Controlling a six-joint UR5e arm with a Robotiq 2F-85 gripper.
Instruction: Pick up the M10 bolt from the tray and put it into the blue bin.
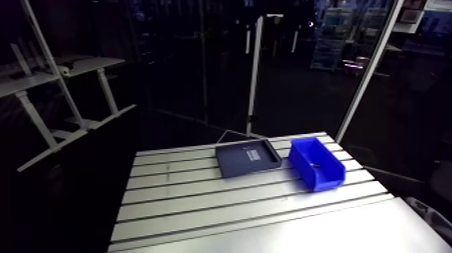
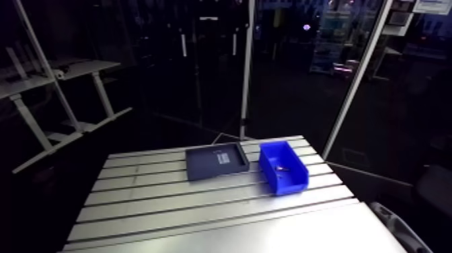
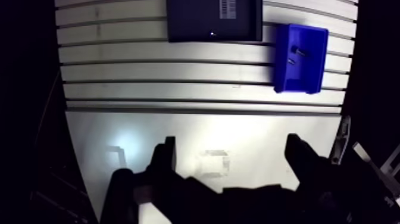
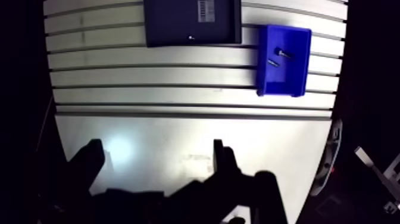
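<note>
Gripper (image 3: 232, 144) released, fingers spread, nothing held. It hovers over the smooth plate in front of slotted table (image 3: 178, 77), well apart from tray (image 3: 190, 24). Bolt (image 3: 299, 51) lies in blue bin (image 3: 294, 88) beside second fastener (image 3: 291, 61). Judgement: drop step done; next, only retreat.

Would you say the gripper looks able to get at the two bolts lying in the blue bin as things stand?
Probably yes. The blue bin is open-topped with nothing over it, and the gripper is open and empty. The bin's walls might crowd it near the bolts.
</note>
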